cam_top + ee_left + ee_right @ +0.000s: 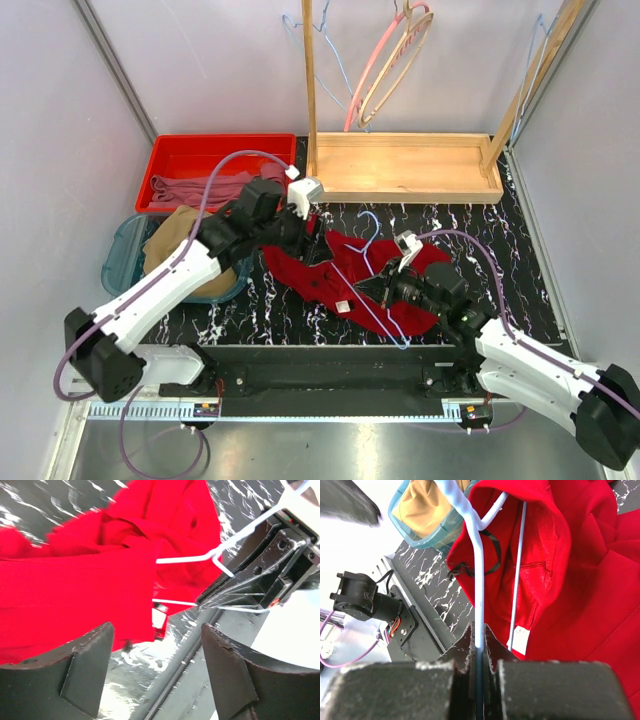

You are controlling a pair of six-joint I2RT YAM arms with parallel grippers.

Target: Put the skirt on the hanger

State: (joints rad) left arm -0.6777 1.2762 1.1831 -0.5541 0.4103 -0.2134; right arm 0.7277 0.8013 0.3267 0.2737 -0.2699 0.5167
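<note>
So, my right hand is clamped on the wire of the light-blue hanger, which lies across the red garment spread on the worktop. My left hand hovers over that red cloth's left edge, fingers apart and nothing between them. Another cloth – a tan one – sits bunched in the blue tub off to the left, well apart from the hanger.

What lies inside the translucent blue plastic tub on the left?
A bunched tan soft cloth fills the translucent blue plastic tub; the white left arm covers part of it, and the bottom is hidden.
</note>
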